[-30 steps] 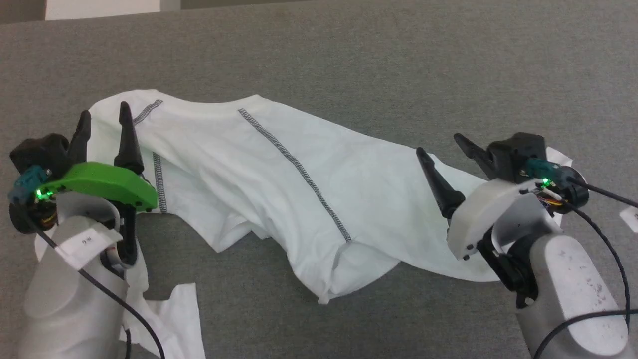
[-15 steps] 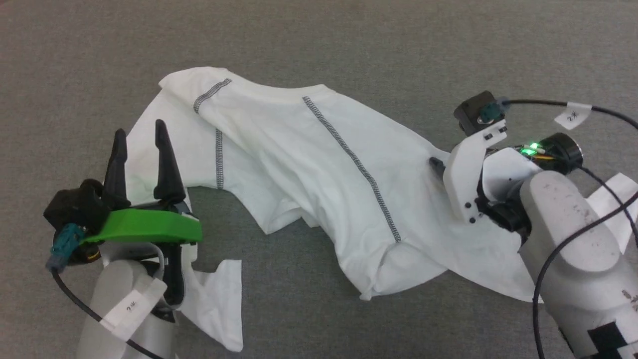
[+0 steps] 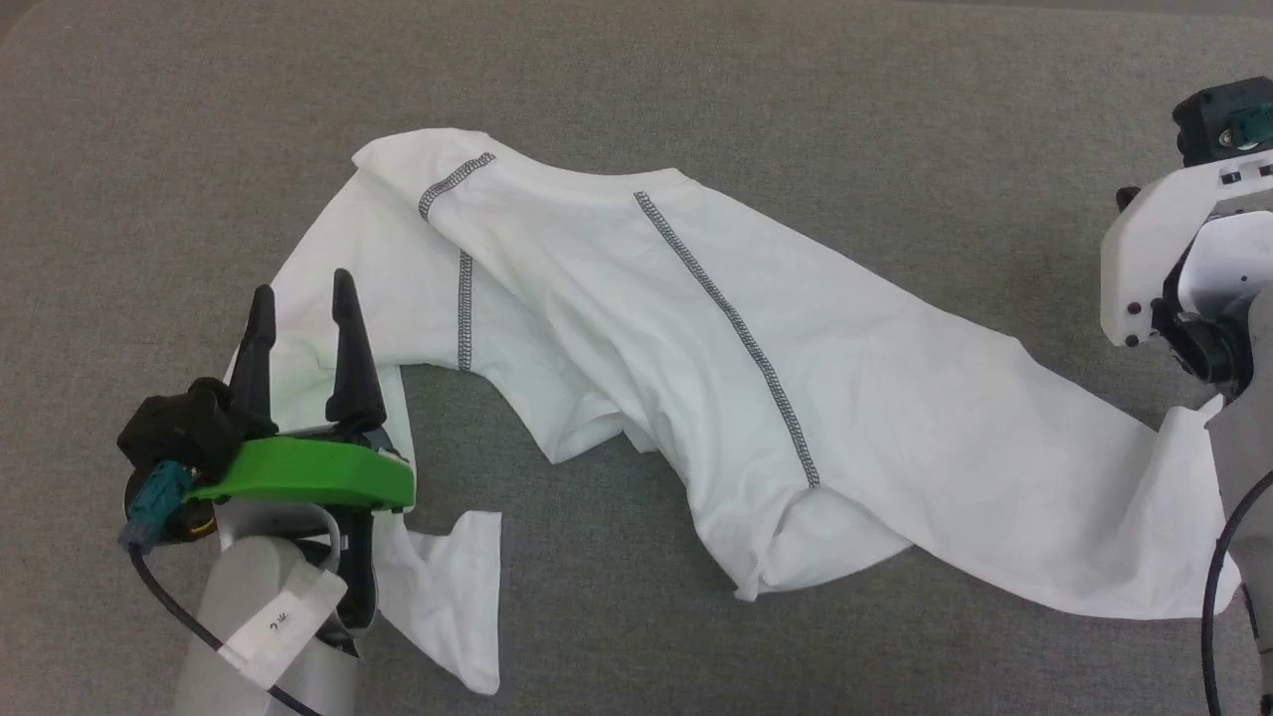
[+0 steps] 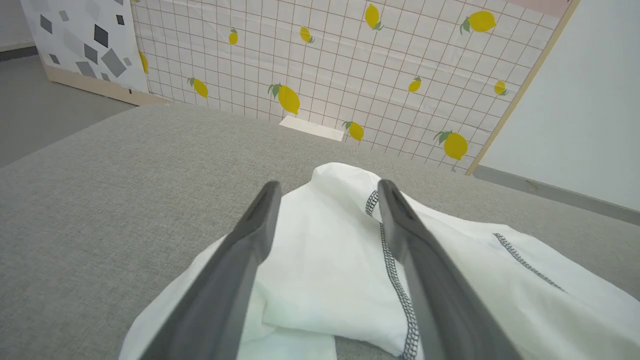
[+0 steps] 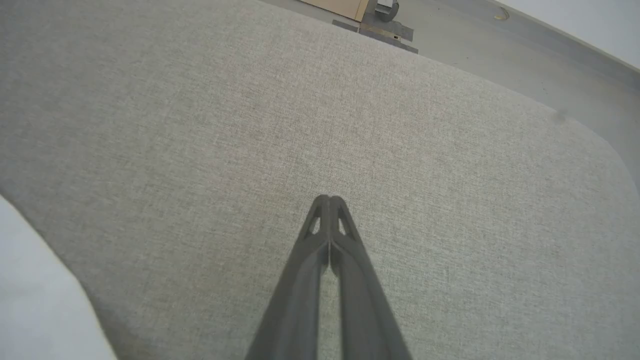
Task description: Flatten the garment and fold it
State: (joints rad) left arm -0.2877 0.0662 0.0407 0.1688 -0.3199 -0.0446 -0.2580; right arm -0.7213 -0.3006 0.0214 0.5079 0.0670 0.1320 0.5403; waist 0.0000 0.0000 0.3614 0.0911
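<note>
The garment (image 3: 696,348) is a thin white shirt with dark zigzag seams, lying crumpled and slanted across the grey surface. One sleeve trails to the lower left and the body stretches to the lower right. My left gripper (image 3: 303,298) stands open over the left sleeve with nothing between its fingers; the left wrist view shows the same open gripper (image 4: 327,187) above the garment (image 4: 325,260). My right gripper (image 5: 329,198) is shut with its fingers pressed together on nothing, over bare surface, and a corner of the garment (image 5: 30,285) lies to its left. The right wrist (image 3: 1164,249) sits beyond the shirt's right end.
The grey padded surface (image 3: 696,80) extends all around the shirt. A lemon-patterned grid panel (image 4: 350,60) stands behind its far edge. In the right wrist view the surface's rounded edge (image 5: 590,130) drops to the floor.
The head camera has shifted. My right gripper has shut and drawn away to the right, off the garment, whose right part now lies stretched out. My left gripper stays open.
</note>
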